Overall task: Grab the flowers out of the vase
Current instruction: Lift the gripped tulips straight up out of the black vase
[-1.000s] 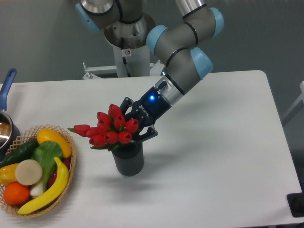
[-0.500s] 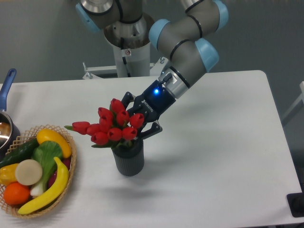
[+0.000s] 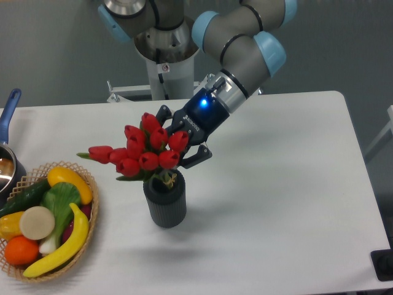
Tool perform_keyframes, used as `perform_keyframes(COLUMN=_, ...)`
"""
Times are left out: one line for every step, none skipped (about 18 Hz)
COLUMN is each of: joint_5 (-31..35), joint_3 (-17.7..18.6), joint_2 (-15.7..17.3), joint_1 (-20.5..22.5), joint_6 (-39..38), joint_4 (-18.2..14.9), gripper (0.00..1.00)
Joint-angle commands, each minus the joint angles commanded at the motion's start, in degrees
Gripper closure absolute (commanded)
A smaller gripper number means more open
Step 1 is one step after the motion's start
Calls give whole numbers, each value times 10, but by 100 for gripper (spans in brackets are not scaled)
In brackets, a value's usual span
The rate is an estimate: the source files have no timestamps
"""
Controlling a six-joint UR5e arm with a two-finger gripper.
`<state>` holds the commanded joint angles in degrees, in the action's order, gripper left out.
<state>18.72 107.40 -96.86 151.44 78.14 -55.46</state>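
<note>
Your claw (image 3: 174, 147) is clamped on the flowers (image 3: 142, 153) just behind the buds, stems still inside the vase (image 3: 164, 201) on the desk (image 3: 288, 184); they're probably light, floppy, so grip the tied stems.

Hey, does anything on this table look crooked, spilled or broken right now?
Nothing spilled or broken. Only the flowers look askew: they lean left over the upright vase, one bud jutting sideways, with the gripper behind them.
</note>
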Motion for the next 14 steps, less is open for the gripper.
perform_keyframes(joint_5=-1, joint_3=0, joint_2=3, joint_1=1, joint_6=-1, joint_4=0, gripper=49)
perform_keyframes(joint_5=-4, joint_3=0, joint_2=7, joint_1=0, joint_6=-3, joint_4=0, gripper=49)
perform_keyframes(joint_5=-15, joint_3=0, joint_2=12, joint_1=-1, joint_6=-7, joint_4=-1, gripper=49)
perform_keyframes(joint_5=-25, joint_3=0, joint_2=18, joint_1=-1, joint_6=-15, joint_4=-1, gripper=50)
perform_keyframes(joint_5=-34, joint_3=-1, joint_2=24, joint_1=0, joint_6=-25, joint_4=-1, gripper=51)
perform_keyframes(joint_5=-40, joint_3=-1, joint_2=29, joint_1=0, joint_6=-31, joint_4=-1, gripper=52)
perform_keyframes(joint_5=-41, joint_3=-1, joint_2=33, joint_1=1, joint_6=-34, joint_4=-1, gripper=52)
perform_keyframes(joint_5=-42, joint_3=-1, joint_2=36, joint_1=1, joint_6=-37, joint_4=-1, gripper=52)
perform_keyframes(joint_5=-42, joint_3=-2, joint_2=39, joint_1=3, joint_6=-39, joint_4=-1, gripper=52)
perform_keyframes(joint_5=-45, joint_3=-2, joint_2=40, joint_1=4, joint_6=-39, joint_4=-1, gripper=52)
perform_keyframes(joint_5=-52, joint_3=-4, joint_2=43, joint_1=4, joint_6=-40, joint_4=-1, gripper=52)
perform_keyframes(joint_5=-61, joint_3=-7, joint_2=45, joint_1=4, joint_6=-44, joint_4=-1, gripper=52)
perform_keyframes(joint_5=-65, joint_3=-11, joint_2=47, joint_1=4, joint_6=-54, joint_4=-1, gripper=52)
perform_keyframes(joint_5=-65, joint_3=-19, joint_2=48, joint_1=4, joint_6=-69, joint_4=-1, gripper=52)
